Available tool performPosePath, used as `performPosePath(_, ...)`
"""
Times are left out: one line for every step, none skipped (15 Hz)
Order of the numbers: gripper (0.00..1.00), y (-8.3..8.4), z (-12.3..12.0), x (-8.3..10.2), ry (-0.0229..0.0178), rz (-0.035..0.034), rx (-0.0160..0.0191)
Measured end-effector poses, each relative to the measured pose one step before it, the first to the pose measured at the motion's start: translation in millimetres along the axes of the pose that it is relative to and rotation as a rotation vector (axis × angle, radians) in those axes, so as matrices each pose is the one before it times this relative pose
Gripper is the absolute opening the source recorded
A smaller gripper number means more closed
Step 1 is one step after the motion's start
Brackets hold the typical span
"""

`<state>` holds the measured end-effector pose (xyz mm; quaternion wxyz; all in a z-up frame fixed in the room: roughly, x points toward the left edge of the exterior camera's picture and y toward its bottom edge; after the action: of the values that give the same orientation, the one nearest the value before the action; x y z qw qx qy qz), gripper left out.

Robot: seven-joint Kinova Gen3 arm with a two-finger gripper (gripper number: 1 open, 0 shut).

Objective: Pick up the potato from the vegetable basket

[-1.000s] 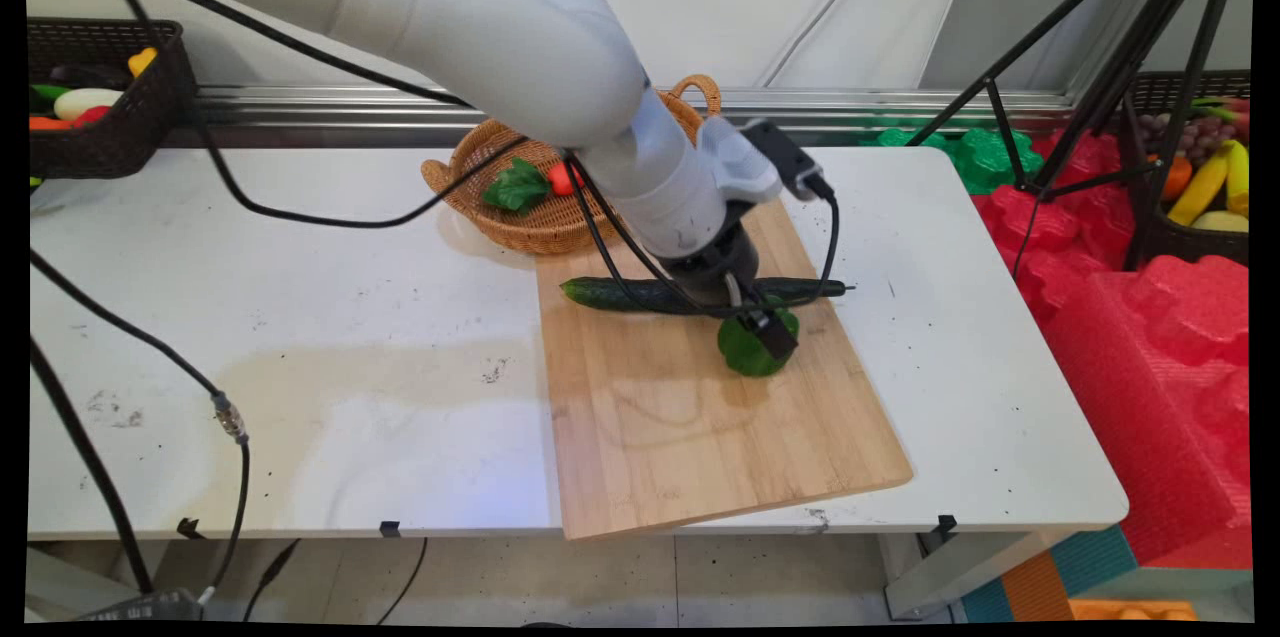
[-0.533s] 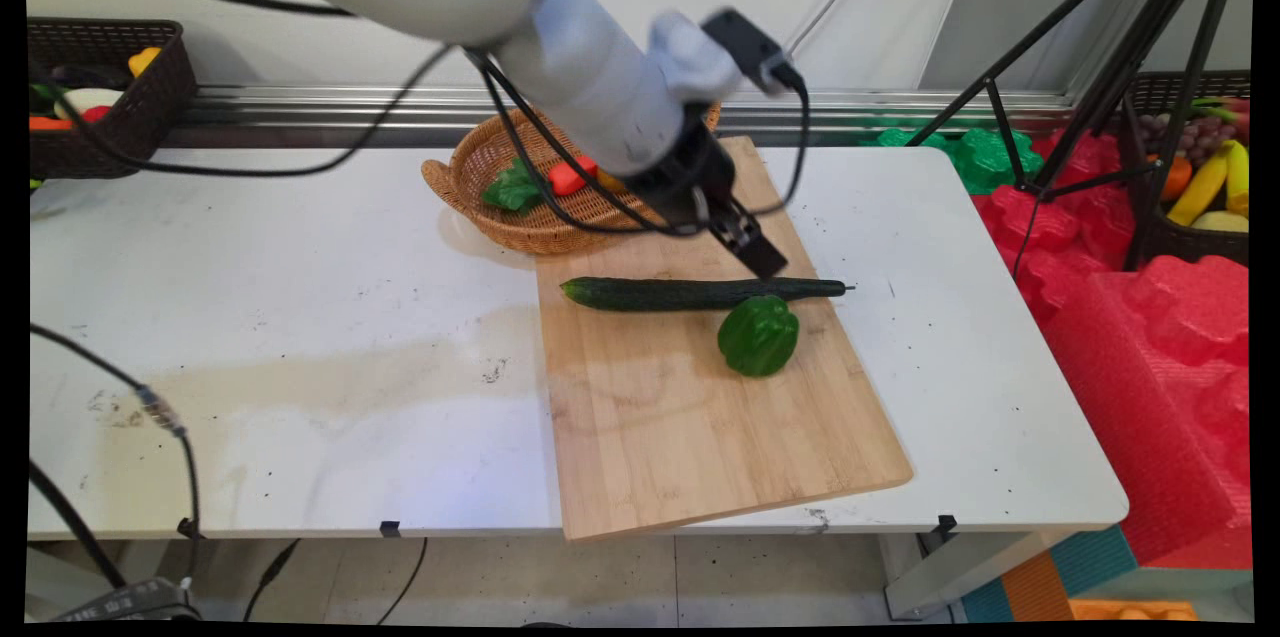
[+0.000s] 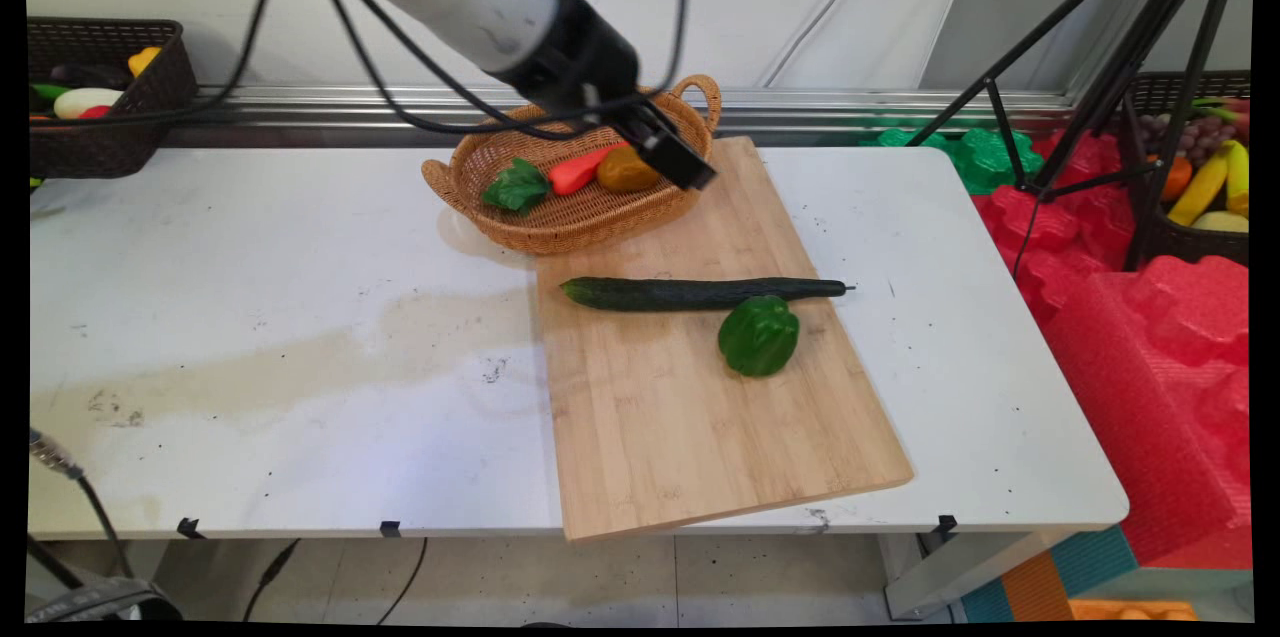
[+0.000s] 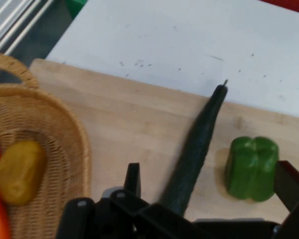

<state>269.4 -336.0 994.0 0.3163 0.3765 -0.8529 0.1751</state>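
My gripper (image 3: 680, 162) hangs open and empty above the far end of the wooden cutting board (image 3: 690, 437), beside the right rim of the wicker basket (image 3: 560, 217). In the hand view its fingers (image 4: 132, 175) stand wide apart with nothing between them. A long dark cucumber (image 3: 700, 293) (image 4: 197, 144) lies across the board, and a green bell pepper (image 3: 758, 335) (image 4: 251, 168) sits just in front of it. The basket (image 4: 55, 129) holds a carrot (image 3: 585, 169), a brownish potato (image 3: 627, 170) (image 4: 20, 172) and a leafy green (image 3: 517, 187).
A dark basket (image 3: 110, 117) of vegetables stands at the back left. A black tripod (image 3: 1100, 67), red foam blocks (image 3: 1150, 337) and a fruit basket (image 3: 1200, 177) lie off the table's right edge. Black cables hang from the arm over the table's left.
The gripper has risen off the green pepper and moved up and to the left, toward the basket. The pepper and cucumber stay on the board.
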Motion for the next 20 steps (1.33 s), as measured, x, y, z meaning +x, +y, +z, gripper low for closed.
performPosePath(1.0,-7.1,-9.79,-5.45,0.00198,0.00525,0.00607)
performPosePath(1.0,-7.06,-9.19,-5.59,0.00326,0.00488,0.00637)
performPosePath(1.0,-5.82,-7.24,-4.5,0.00375,0.00409,0.00584)
performPosePath(1.0,-6.66,-8.28,-5.22,0.00577,0.00539,0.00761)
performPosePath(1.0,-6.31,-8.11,-5.29,0.00438,0.00555,0.00825)
performPosePath(1.0,-5.97,-7.92,-5.3,0.00315,0.00577,0.00876)
performPosePath(1.0,-4.75,-6.37,-4.6,0.00086,0.0041,0.00683)
performPosePath(1.0,-5.11,-7.31,-5.52,0.00035,0.00441,0.00699)
performPosePath(1.0,-4.51,-6.8,-5.32,-0.00004,0.00513,0.00523)
performPosePath(1.0,-3.3,-5.52,-4.53,-0.00069,0.00407,0.00271)
performPosePath(1.0,-3.48,-5.91,-4.87,-0.00067,0.00506,0.00256)
performPosePath(1.0,-2.92,-5.2,-4.15,-0.00026,0.00619,0.00185)
performPosePath(1.0,-2.33,-3.98,-3.35,0.0,0.00438,0.00114)
performPosePath(1.0,-1.46,-2.48,-1.99,0.00004,0.00303,0.00099)
performPosePath(1.0,-1.97,-3.19,-2.75,-0.0001,0.00417,0.00097)
performPosePath(1.0,-2.28,-3.43,-2.98,-0.00005,0.00416,0.00174)
performPosePath(1.0,-2.07,-2.95,-2.65,-0.00001,0.00394,0.00163)
performPosePath(1.0,-1.75,-2.12,-1.65,0.00043,0.00292,0.00164)
performPosePath(1.0,-1.16,-1.35,-0.84,0.00101,0.00173,0.00134)
performPosePath(1.0,-1.84,-1.38,-0.42,0.0022,0.00075,0.00289)
